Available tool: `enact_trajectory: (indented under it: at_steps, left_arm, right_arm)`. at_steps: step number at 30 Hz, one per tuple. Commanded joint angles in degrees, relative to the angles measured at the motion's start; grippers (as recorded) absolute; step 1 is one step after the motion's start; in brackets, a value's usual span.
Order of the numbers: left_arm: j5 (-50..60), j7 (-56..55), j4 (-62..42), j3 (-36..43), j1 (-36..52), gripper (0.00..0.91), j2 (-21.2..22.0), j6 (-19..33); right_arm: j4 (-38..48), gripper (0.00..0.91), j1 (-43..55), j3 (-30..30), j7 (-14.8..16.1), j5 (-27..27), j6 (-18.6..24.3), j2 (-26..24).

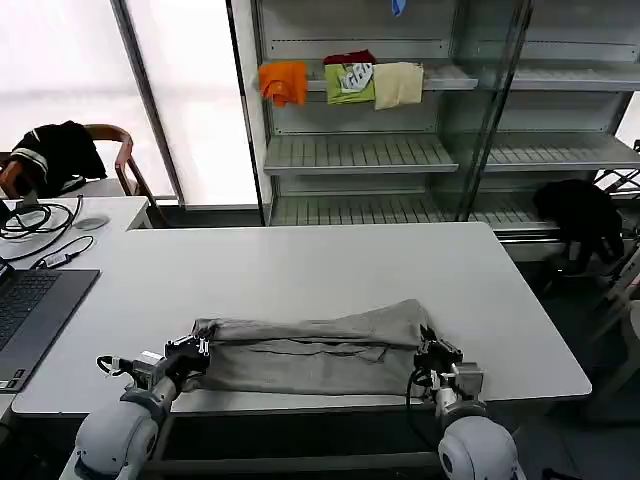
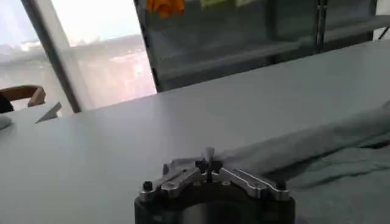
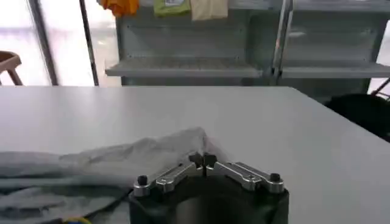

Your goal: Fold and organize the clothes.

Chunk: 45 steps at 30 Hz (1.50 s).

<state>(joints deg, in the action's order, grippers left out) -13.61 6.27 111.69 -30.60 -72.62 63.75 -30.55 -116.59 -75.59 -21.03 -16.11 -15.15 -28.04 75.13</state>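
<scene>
A light grey shirt [image 1: 310, 350] lies partly folded along the near edge of the white table [image 1: 300, 265]. My left gripper [image 1: 196, 349] is shut on the shirt's left corner, and a pinch of cloth stands up between its fingertips in the left wrist view, where the gripper [image 2: 209, 163] sits by the shirt [image 2: 317, 152]. My right gripper [image 1: 430, 350] is shut on the shirt's right corner; the right wrist view has the gripper [image 3: 203, 161] pinching the raised edge of the shirt [image 3: 122, 159]. The cloth between both grippers is lifted into a long ridge.
A laptop [image 1: 30, 310] and cables [image 1: 40, 225] lie at the table's left end. A chair with a black garment [image 1: 60, 150] stands behind. Shelves [image 1: 420, 150] at the back hold orange [image 1: 283, 82], green [image 1: 348, 82] and cream [image 1: 398, 84] cloths. A black garment [image 1: 580, 215] rests at the right.
</scene>
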Motion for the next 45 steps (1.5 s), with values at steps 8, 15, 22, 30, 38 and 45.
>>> enact_trajectory:
  at_steps: [8, 15, 22, 30, 38, 45]
  left_arm:
    - [1.77, 0.0, 0.08, 0.07, -0.68, 0.907, -0.1, 0.04]
    - [2.52, -0.42, 2.38, -0.23, -0.71, 0.907, 0.23, -0.17]
    - [-0.14, -2.35, 8.26, -2.03, -0.75, 0.907, 1.19, -2.26]
    - [-2.48, -6.25, 6.86, -3.89, -0.49, 0.907, 8.82, -2.44]
    - [-2.44, -6.23, 2.41, -3.55, 0.13, 0.907, 12.24, -2.15]
    - [-2.19, -6.06, 0.99, -3.88, -0.01, 0.907, 12.39, -1.91]
  right_arm:
    - [1.18, 0.907, -2.58, 0.5, 0.15, 2.66, 2.35, 0.27]
    - [1.36, 0.907, -2.46, 0.79, 0.52, 3.49, 3.84, 0.25]
    - [-5.8, 0.907, -2.37, -1.82, 1.07, 1.28, 2.94, -1.69]
    - [-9.63, 0.907, -0.56, -8.71, 0.91, -3.25, 1.62, -4.35]
    - [-9.06, 0.907, -0.5, -10.0, 0.71, -4.62, 1.57, -5.54]
    - [-7.95, 0.907, -0.83, -8.46, 0.61, -4.26, 2.4, -5.5]
